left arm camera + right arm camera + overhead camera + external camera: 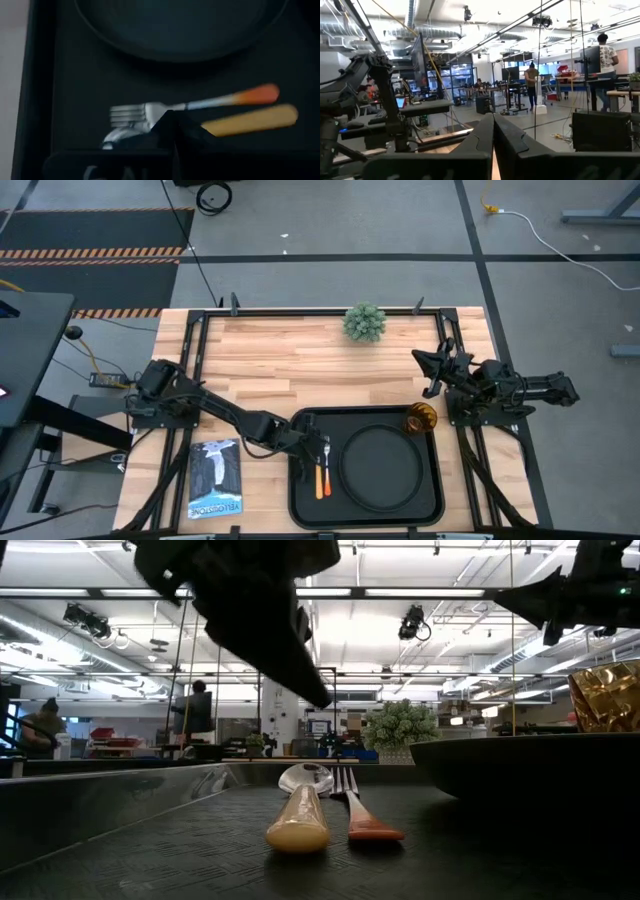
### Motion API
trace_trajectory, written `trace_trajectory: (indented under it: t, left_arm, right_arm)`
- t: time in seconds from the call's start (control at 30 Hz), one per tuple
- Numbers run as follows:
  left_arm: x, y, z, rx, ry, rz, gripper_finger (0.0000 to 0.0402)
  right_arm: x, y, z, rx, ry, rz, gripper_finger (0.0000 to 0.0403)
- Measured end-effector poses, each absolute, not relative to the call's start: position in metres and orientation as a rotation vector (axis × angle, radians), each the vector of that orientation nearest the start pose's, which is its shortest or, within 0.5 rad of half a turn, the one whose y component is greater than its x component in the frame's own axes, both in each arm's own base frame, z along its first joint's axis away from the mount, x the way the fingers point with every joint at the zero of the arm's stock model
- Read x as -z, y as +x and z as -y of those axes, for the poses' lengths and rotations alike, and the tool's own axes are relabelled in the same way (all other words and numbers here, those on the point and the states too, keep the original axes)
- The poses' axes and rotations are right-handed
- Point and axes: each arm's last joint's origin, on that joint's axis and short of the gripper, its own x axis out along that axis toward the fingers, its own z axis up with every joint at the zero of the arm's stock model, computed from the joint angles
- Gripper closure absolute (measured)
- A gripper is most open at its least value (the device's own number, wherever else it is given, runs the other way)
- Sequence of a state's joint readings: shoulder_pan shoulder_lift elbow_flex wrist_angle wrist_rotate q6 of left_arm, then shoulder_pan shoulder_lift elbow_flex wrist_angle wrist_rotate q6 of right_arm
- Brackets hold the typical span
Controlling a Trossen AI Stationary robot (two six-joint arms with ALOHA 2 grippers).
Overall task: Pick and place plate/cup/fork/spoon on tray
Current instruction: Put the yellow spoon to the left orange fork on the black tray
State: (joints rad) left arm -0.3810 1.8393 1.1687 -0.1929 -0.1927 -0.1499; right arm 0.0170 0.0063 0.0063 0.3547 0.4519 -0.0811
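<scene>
The black tray [300, 505] lies at the table's near middle. On it rest the round black plate [380, 468], the amber cup [420, 418] in its far right corner, and the fork [150, 109] and spoon [250, 120], flat and side by side left of the plate. The pair also shows in the low view, the spoon [298, 812] beside the fork [360, 808]. My left gripper [306, 444] hangs shut above the tray's left part, over the spoon's bowl end, clear of both. My right gripper [432, 372] is shut, up at the table's right side.
A small potted plant [365, 322] stands at the table's far edge. A booklet [215, 478] lies on the wood left of the tray. Black frame rails [200, 350] run along the table's sides. People stand at desks in the room beyond.
</scene>
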Motion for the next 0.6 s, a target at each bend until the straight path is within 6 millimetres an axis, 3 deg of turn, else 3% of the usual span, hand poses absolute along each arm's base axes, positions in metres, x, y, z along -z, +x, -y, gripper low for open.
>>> trace_trajectory:
  t: [0.17,0.3,0.6]
  left_arm:
    - [-0.18,0.357,0.154,0.149,0.077,-0.774,0.0394]
    - [-0.165,0.359,0.165,0.169,0.078,-0.782,0.0391]
    - [-0.143,0.368,0.168,0.15,0.04,-0.777,0.0393]
  right_arm:
    - [-0.199,0.089,0.011,0.444,0.007,0.341,0.0389]
    - [-0.199,0.089,0.011,0.444,0.007,0.341,0.0389]
    - [-0.199,0.089,0.011,0.444,0.007,0.342,0.0389]
